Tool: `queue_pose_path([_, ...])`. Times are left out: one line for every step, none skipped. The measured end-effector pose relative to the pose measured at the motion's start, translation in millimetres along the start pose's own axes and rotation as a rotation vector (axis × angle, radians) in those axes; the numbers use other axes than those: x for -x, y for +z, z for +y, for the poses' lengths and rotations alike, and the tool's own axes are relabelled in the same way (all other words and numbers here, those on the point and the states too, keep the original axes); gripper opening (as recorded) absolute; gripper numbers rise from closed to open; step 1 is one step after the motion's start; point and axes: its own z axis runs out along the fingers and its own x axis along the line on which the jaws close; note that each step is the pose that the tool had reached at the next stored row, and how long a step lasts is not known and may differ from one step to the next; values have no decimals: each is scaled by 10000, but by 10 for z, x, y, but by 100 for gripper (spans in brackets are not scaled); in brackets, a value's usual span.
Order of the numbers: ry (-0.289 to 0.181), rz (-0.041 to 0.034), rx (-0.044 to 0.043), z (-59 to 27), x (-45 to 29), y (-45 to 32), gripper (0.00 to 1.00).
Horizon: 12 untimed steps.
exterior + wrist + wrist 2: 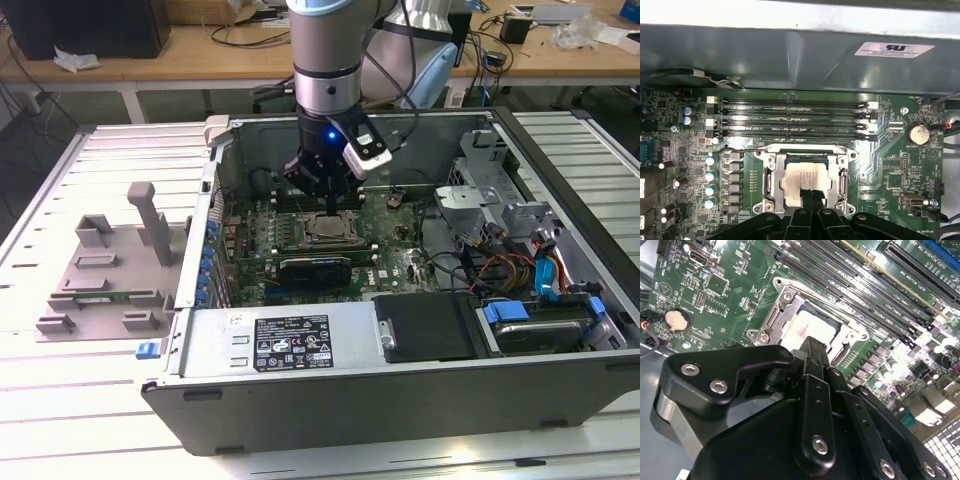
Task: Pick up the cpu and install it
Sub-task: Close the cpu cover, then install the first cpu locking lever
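The cpu [805,177] is a small silvery square lying flat inside the metal-framed socket [771,182] on the green motherboard, and it also shows in the second wrist view [812,327] and the exterior view [328,228]. My gripper [328,205] hangs straight down over it inside the open computer case. Its black fingers are shut together, with their tips [810,194] at the cpu's top near one edge. In the second wrist view the gripper [812,346] covers part of the chip. I see nothing held between the fingers.
Memory slots [790,120] run beside the socket, with the case wall [790,55] behind them. A long black expansion card [315,270] lies just in front of the socket. Drive cages and cables [540,270] crowd the exterior view's right. A grey plastic fixture [110,265] sits outside the case.
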Motion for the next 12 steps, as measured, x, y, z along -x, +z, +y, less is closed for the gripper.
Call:
queue_pose_path([0,-1,1,0,0,0,11])
queue_pose_path([0,-2,3,0,0,0,11])
queue_pose_path([0,0,0,0,0,-6,11])
queue_pose_path([0,0,0,0,1,-10,11])
queue_pose_path([0,0,0,0,1,-11,11])
queue_pose_path([0,0,0,0,1,-12,11])
queue_pose_path([0,0,0,0,1,-13,11])
queue_pose_path([0,1,0,0,1,-13,11])
queue_pose_path([0,0,0,0,1,-14,11])
queue_pose_path([0,0,-1,0,1,-14,11])
queue_pose_path([0,0,0,0,1,-15,11])
queue_pose_path([0,0,0,0,1,-15,11])
